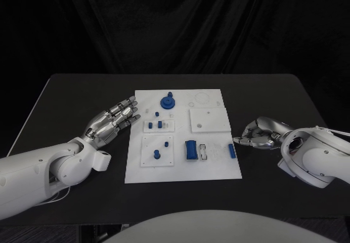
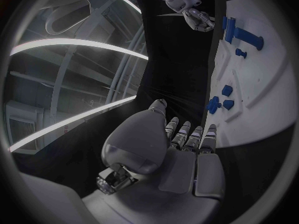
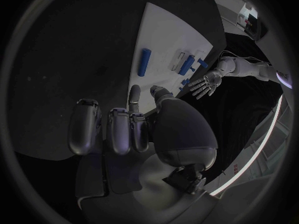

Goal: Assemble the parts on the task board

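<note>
The white task board (image 1: 182,172) lies mid-table. On it are a round blue part (image 1: 168,103) at the far end, small blue pieces (image 1: 155,124) below it, a blue block (image 1: 190,150) and a slim blue peg (image 1: 231,150) by the right edge. My left hand (image 1: 113,121) hovers flat, fingers spread, just off the board's left edge and holds nothing. My right hand (image 1: 257,134) sits just off the right edge beside the peg, fingers curled in, with nothing seen in them. The right wrist view shows the peg (image 3: 144,62) lying beyond the curled fingers (image 3: 118,129).
The black table (image 1: 73,96) runs bare on both sides of the board. A raised white square plate (image 1: 209,120) sits on the board's right half. The left wrist view shows the board (image 2: 268,84) beside my flat palm (image 2: 168,154).
</note>
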You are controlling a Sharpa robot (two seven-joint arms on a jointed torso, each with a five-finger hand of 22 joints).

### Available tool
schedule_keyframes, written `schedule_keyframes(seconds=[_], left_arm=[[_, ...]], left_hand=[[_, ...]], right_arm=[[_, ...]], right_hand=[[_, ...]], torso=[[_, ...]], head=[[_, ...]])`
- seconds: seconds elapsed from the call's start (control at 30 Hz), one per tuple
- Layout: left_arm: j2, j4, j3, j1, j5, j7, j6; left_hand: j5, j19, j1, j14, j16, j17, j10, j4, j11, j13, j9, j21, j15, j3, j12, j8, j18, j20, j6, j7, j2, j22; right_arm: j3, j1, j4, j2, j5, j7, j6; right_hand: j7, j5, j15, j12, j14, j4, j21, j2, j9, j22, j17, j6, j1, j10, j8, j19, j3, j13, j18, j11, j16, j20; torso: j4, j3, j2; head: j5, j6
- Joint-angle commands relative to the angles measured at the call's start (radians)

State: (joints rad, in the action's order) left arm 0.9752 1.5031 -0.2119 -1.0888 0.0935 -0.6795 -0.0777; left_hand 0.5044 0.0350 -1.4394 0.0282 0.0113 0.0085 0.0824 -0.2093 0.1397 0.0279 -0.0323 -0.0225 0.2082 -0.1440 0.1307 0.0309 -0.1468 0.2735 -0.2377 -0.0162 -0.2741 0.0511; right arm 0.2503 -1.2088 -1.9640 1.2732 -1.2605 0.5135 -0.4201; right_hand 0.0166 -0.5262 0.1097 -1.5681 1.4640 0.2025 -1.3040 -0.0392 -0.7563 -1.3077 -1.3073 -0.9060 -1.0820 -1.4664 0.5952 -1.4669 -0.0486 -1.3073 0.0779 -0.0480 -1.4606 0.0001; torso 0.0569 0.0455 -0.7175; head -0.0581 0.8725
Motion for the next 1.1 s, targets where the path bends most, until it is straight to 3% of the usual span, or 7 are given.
schedule_keyframes(seconds=[0.03, 0.2, 0.47, 0.73, 0.87, 1.1], left_arm=[[0.0, 0.001, 0.001, 0.003, 0.003, -0.121, -0.012], [0.001, 0.002, 0.001, 0.003, 0.003, -0.12, -0.012], [0.004, 0.003, 0.001, 0.004, 0.003, -0.119, -0.013], [0.003, 0.004, 0.001, 0.005, 0.003, -0.117, -0.015], [0.003, 0.004, 0.001, 0.005, 0.003, -0.115, -0.016], [0.002, 0.003, 0.001, 0.006, 0.003, -0.11, -0.019]], left_hand=[[0.006, 0.001, -0.009, -0.001, 0.006, 0.001, 0.004, 0.001, 0.005, 0.001, -0.001, -0.006, 0.005, 0.004, 0.003, 0.004, 0.006, 0.009, -0.003, -0.006, -0.001, 0.001], [0.006, 0.001, -0.01, -0.001, 0.006, 0.001, 0.004, 0.002, 0.006, 0.001, -0.001, -0.006, 0.005, 0.005, 0.004, 0.004, 0.006, 0.009, -0.004, -0.006, -0.002, 0.001], [0.008, 0.001, -0.011, -0.001, 0.006, 0.001, 0.004, 0.005, 0.006, 0.001, -0.001, -0.006, 0.006, 0.008, 0.004, 0.004, 0.006, 0.01, -0.005, -0.008, -0.002, 0.001], [0.009, 0.001, -0.012, -0.001, 0.006, 0.001, 0.004, 0.006, 0.006, 0.001, -0.001, -0.006, 0.006, 0.01, 0.004, 0.004, 0.006, 0.01, -0.005, -0.009, -0.002, 0.001], [0.009, 0.001, -0.012, -0.001, 0.006, 0.001, 0.004, 0.006, 0.006, 0.001, -0.001, -0.006, 0.006, 0.01, 0.004, 0.004, 0.006, 0.01, -0.005, -0.009, -0.002, 0.001], [0.009, 0.001, -0.012, -0.001, 0.006, 0.001, 0.004, 0.007, 0.007, 0.001, -0.001, -0.006, 0.006, 0.011, 0.004, 0.004, 0.006, 0.01, -0.005, -0.009, -0.002, 0.0]], right_arm=[[0.0, 0.002, 0.004, -0.012, -0.012, 0.029, 0.034], [0.0, 0.002, 0.012, -0.03, -0.012, 0.029, 0.049], [0.0, 0.009, 0.021, -0.053, -0.008, 0.032, 0.07], [0.0, 0.023, 0.031, -0.072, -0.022, 0.044, 0.098], [0.0, 0.03, 0.036, -0.081, -0.039, 0.047, 0.105], [0.0, 0.04, 0.04, -0.097, -0.077, 0.05, 0.109]], right_hand=[[-0.002, 0.007, 0.005, -0.003, 0.065, -0.002, 0.005, 0.001, 0.0, -0.182, -0.021, 0.003, -0.007, -0.104, 0.001, -0.035, 0.0, -0.263, -0.016, -0.006, -0.001, -0.005], [-0.002, 0.009, 0.005, -0.003, 0.065, -0.002, 0.004, 0.002, 0.0, -0.182, -0.022, 0.004, -0.008, -0.104, 0.0, -0.035, 0.0, -0.263, -0.017, -0.006, -0.001, -0.005], [-0.001, 0.014, 0.005, -0.003, 0.065, -0.001, 0.006, 0.004, 0.0, -0.181, -0.019, 0.006, -0.01, -0.104, -0.001, -0.034, -0.001, -0.263, -0.016, -0.006, 0.001, -0.005], [0.005, 0.044, 0.001, -0.003, 0.064, 0.007, 0.009, 0.01, 0.011, -0.18, -0.015, 0.015, -0.015, -0.104, -0.021, -0.033, 0.001, -0.263, -0.016, -0.001, 0.003, -0.003], [0.008, 0.054, -0.001, -0.003, 0.063, 0.011, 0.01, 0.01, 0.019, -0.18, -0.01, 0.015, -0.017, -0.104, -0.031, -0.033, 0.003, -0.263, -0.016, 0.002, 0.005, -0.001], [0.009, 0.06, -0.002, -0.003, 0.063, 0.012, 0.01, 0.01, 0.026, -0.18, -0.01, 0.013, -0.02, -0.104, -0.039, -0.033, 0.004, -0.263, -0.016, 0.003, 0.005, 0.0]], torso=[[0.0029, 0.001, 0.0], [-0.0001, 0.0007, -0.001], [0.0, 0.0007, 0.0], [0.0031, 0.0009, 0.0], [-0.0012, 0.0003, 0.0], [-0.0005, -0.0002, 0.0]], head=[[0.0, 0.0], [0.004, 0.0], [-0.002, 0.0], [-0.005, 0.0], [0.0, 0.0], [-0.003, 0.0]])
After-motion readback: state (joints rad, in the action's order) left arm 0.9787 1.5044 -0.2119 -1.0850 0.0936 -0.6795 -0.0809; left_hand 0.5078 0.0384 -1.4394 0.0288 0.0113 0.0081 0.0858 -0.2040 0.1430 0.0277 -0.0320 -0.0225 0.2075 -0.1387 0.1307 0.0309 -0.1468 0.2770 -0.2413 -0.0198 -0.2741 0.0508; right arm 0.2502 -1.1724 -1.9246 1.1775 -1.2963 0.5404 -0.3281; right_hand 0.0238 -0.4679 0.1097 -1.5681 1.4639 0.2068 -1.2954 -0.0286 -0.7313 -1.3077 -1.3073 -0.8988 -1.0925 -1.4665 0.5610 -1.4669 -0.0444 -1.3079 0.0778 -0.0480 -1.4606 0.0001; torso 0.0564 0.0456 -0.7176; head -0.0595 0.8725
